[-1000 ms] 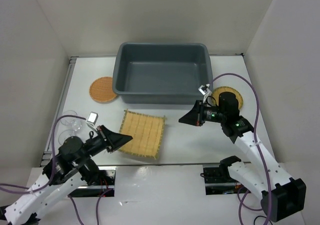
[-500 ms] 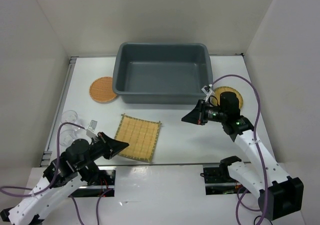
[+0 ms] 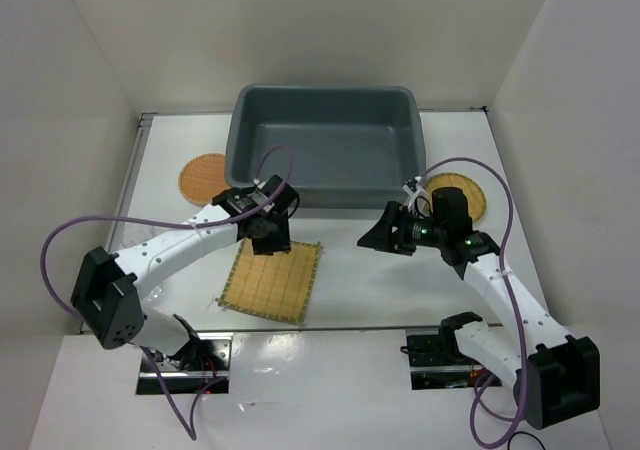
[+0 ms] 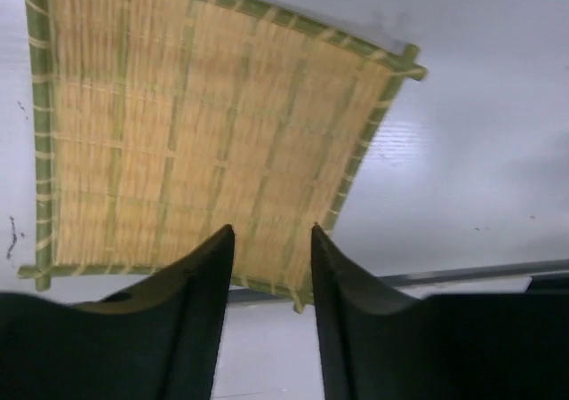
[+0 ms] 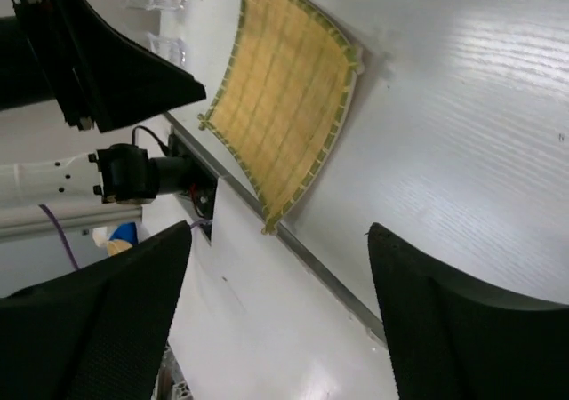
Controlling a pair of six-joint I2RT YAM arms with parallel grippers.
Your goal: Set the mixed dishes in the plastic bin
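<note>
1. On the white table (image 3: 380, 290), toward its front edge, the square tan woven bamboo mat (image 3: 272, 282) is lying flat, just in front of the large dark grey plastic bin (image 3: 340, 192).
2. The left gripper (image 4: 271, 233) is hanging over one edge of the mat, its jaws standing narrowly apart with nothing between them.
3. The right gripper (image 5: 280, 236) is hovering to the right of the mat, jaws spread wide, holding nothing.
4. The round orange-brown woven tray (image 3: 205, 178) is lying left of the bin, and the round yellow woven tray (image 3: 478, 195) is lying on its right, partly behind the right arm.

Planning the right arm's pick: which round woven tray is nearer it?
The yellow tray, partly hidden behind that arm; the orange-brown tray lies left of the bin.
</note>
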